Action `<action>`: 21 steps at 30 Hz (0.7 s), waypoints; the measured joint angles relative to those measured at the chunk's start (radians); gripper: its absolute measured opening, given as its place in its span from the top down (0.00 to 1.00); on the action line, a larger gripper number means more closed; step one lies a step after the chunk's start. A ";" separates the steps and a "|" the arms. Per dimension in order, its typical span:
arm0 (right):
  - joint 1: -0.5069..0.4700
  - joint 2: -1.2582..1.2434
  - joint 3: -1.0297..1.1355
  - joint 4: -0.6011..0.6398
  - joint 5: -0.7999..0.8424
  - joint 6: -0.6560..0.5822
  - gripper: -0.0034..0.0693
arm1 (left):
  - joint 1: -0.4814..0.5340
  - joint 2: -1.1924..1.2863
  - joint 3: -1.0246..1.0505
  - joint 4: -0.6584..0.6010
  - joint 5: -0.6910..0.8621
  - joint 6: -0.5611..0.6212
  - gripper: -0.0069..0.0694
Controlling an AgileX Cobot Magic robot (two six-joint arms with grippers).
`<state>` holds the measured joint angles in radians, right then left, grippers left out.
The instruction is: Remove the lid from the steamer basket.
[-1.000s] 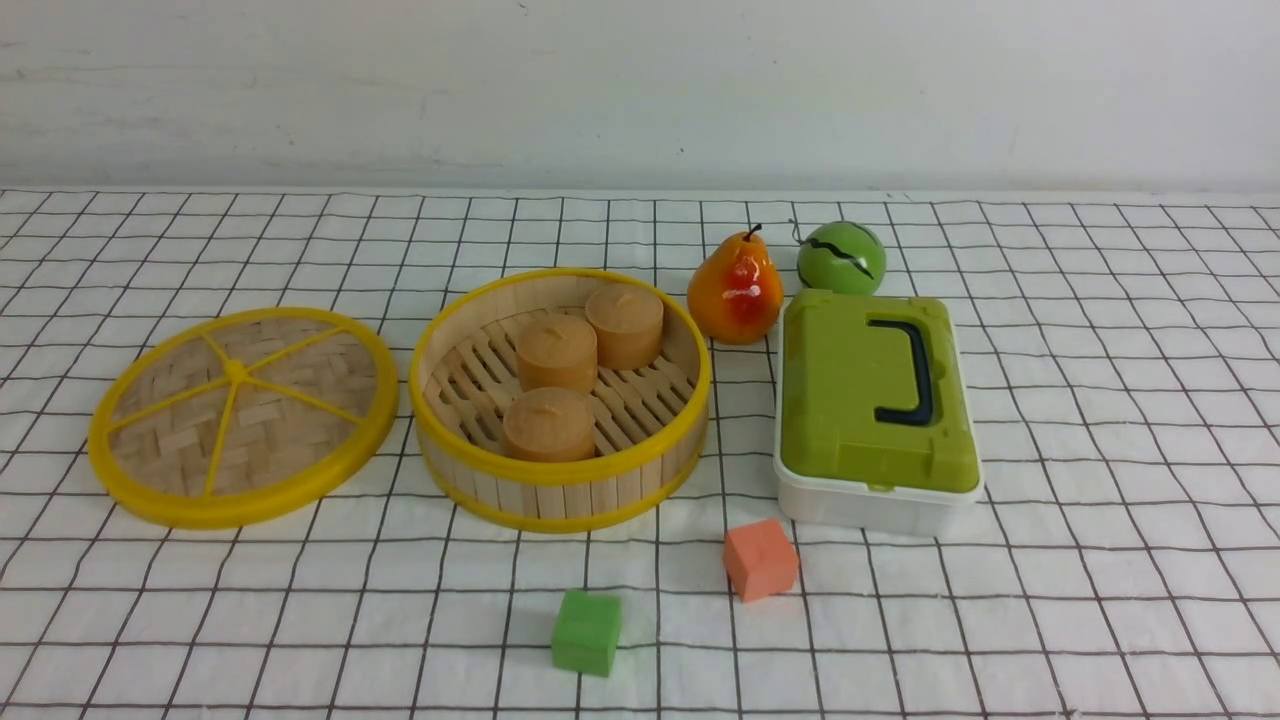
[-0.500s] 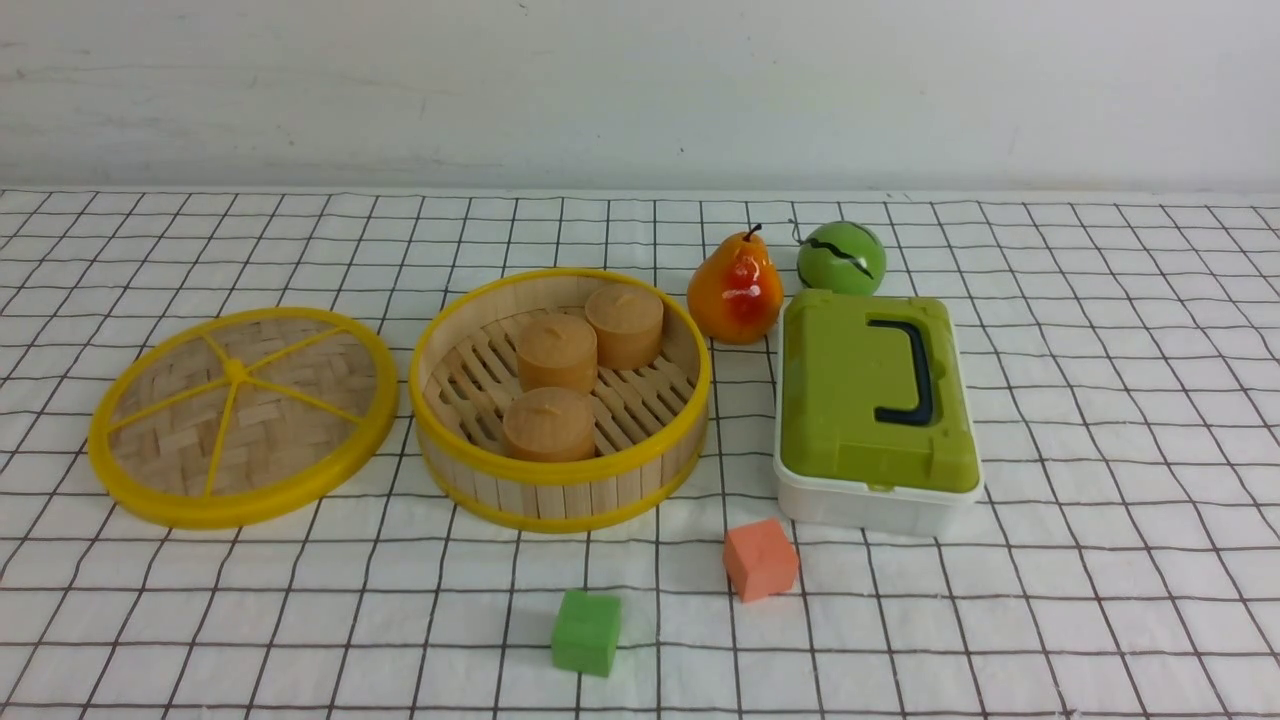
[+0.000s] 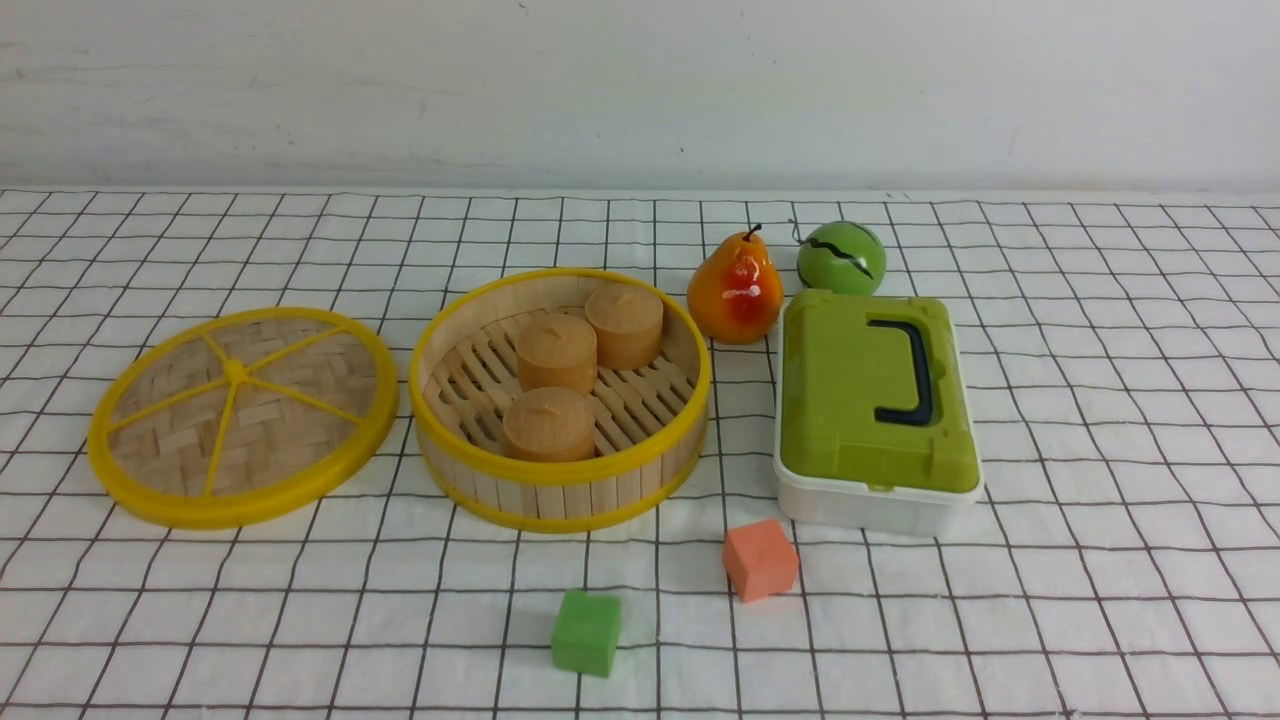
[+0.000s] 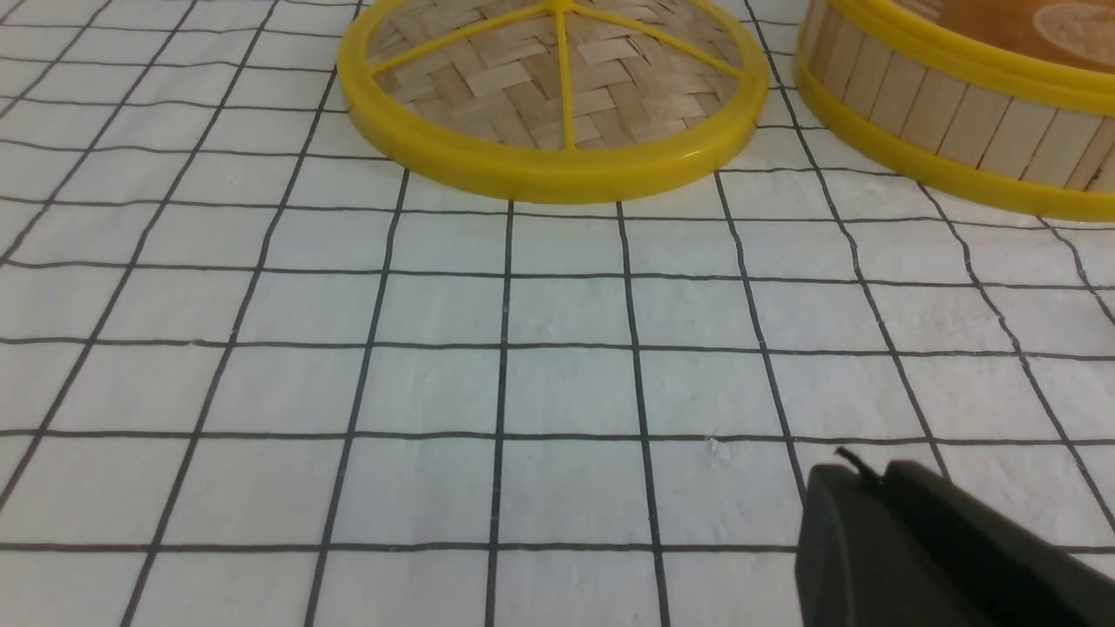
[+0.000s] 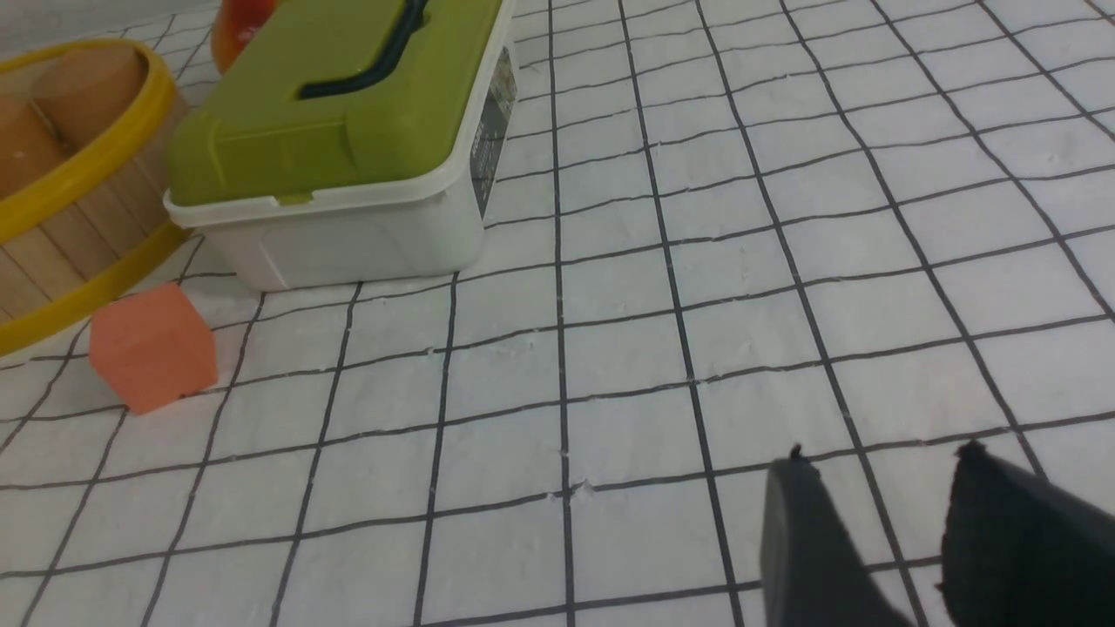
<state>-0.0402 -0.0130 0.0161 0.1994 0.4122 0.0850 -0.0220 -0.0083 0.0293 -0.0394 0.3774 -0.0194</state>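
The lid (image 3: 243,415), a woven bamboo disc with a yellow rim and spokes, lies flat on the checked cloth to the left of the steamer basket (image 3: 560,480). The basket is open and holds three tan cylinders (image 3: 548,423). In the left wrist view the lid (image 4: 557,165) and the basket's wall (image 4: 949,122) lie ahead of my left gripper (image 4: 871,475), whose fingers are together, empty, low over the cloth. My right gripper (image 5: 880,457) is open and empty over bare cloth. Neither gripper shows in the front view.
A white box with a green lid (image 3: 875,400) stands right of the basket, with a pear (image 3: 735,290) and a green ball (image 3: 841,257) behind it. An orange cube (image 3: 760,559) and a green cube (image 3: 586,631) lie in front.
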 joint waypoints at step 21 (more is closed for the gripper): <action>0.000 0.000 0.000 0.000 0.000 0.000 0.62 | 0.000 0.000 0.000 0.000 0.000 0.000 0.82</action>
<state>-0.0402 -0.0130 0.0161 0.1994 0.4122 0.0850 -0.0220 -0.0083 0.0293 -0.0394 0.3776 -0.0194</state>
